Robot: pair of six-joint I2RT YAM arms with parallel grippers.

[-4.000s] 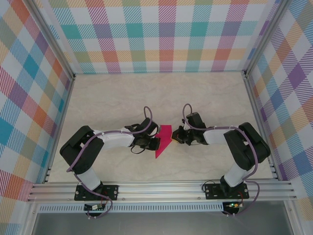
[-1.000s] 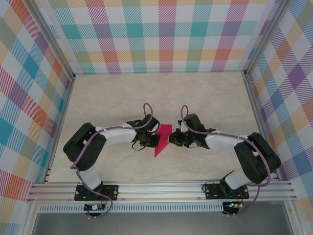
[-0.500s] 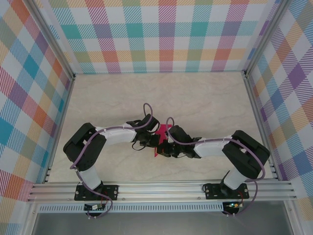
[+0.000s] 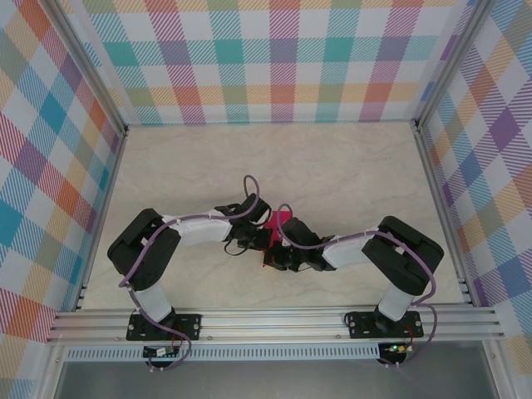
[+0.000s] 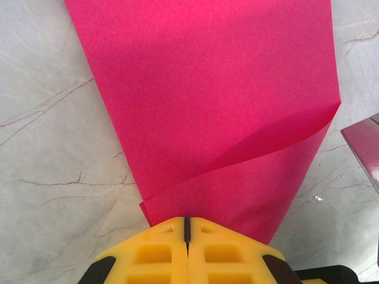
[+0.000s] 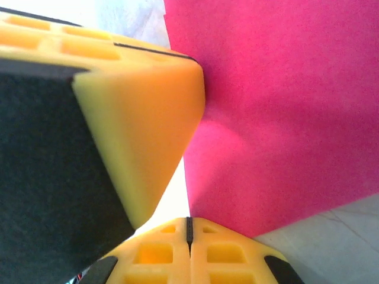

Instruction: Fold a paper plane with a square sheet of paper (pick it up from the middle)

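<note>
Arms converge, left end effector (image 5: 186,221) and right end effector (image 6: 188,221) closed at paper (image 5: 207,89).

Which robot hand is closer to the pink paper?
Neither, it's a tie. The left gripper is shut, with its tips right at the pink paper on the paper's left side. The right gripper is shut too, reaching in from the right, tips against the paper.

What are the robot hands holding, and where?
Cannot tell: the shut left gripper and right gripper both meet the pink paper at an edge, pinching or only pressing.
</note>
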